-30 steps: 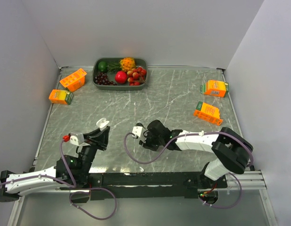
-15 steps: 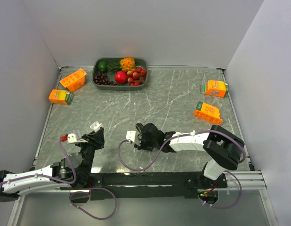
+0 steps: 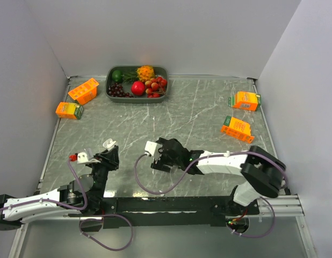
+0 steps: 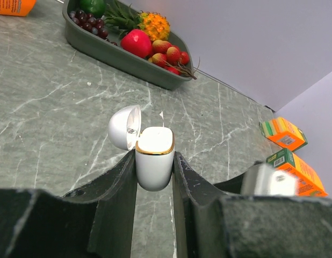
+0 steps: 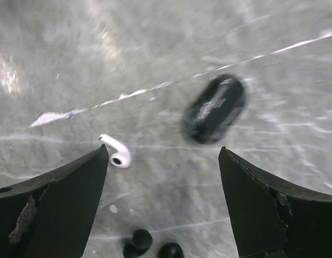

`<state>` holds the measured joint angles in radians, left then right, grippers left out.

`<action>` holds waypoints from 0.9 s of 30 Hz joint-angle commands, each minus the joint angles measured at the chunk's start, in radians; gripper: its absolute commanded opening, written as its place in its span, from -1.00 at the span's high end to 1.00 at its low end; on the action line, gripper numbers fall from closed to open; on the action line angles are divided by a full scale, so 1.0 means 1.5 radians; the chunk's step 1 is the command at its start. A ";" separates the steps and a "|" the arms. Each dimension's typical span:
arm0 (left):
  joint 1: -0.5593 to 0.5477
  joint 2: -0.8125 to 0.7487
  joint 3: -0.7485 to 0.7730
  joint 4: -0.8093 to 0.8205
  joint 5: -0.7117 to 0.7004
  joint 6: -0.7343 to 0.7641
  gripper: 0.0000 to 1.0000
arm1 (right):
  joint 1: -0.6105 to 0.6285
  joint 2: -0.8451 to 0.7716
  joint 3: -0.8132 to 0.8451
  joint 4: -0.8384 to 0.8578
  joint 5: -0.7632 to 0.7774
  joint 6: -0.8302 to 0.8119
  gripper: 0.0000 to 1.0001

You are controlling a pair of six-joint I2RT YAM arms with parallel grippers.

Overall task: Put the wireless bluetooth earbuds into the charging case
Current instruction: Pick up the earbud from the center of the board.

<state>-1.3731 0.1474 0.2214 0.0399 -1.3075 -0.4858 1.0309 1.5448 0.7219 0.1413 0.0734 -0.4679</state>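
1. A green fruit tray [image 3: 135, 99] stands at the far edge of the marbled worktop [image 3: 198, 113]. Every place below is given from this tray.
2. The left fingers [image 4: 115, 188] are clamped on the white charging case [image 4: 154, 161]. They hold it upright, with one finger on each side. Its lid [image 4: 124, 127] is swung open to one side. The case is on the near side of the tray and a little to the left, well apart from it.
3. The right fingers [image 5: 64, 204] stand wide apart with nothing between them. They hang low over the worktop on the near side of the tray, well apart from it and slightly to its right.
4. The white earbud [image 5: 116, 152] lies on the worktop in that same spot on the near side of the tray, close to the tip of one right finger. It is outside the case.
5. A glossy black object [image 5: 214, 109] is there too, on the side nearer the other right finger. It is blurred, so I cannot tell whether it rests on the worktop.
6. More small black objects [image 5: 140, 239] lie bunched at the bottom edge of the right wrist view.
7. Two orange cartons [image 3: 83, 90] sit just left of the tray, and two more [image 3: 245, 100] sit well to its right.
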 commanded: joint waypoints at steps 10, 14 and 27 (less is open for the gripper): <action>-0.001 0.004 0.023 0.039 -0.012 0.041 0.98 | -0.020 -0.171 0.256 -0.249 0.190 0.462 -0.99; -0.002 0.004 0.029 0.022 -0.015 0.029 0.98 | -0.108 -0.143 0.288 -0.325 0.027 0.753 -0.99; -0.001 0.036 0.044 -0.052 -0.017 -0.059 0.98 | -0.080 -0.092 0.240 -0.472 0.081 1.169 0.28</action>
<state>-1.3731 0.1688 0.2531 -0.0277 -1.3163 -0.5400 0.8978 1.3567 1.0618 -0.4931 0.1860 1.0813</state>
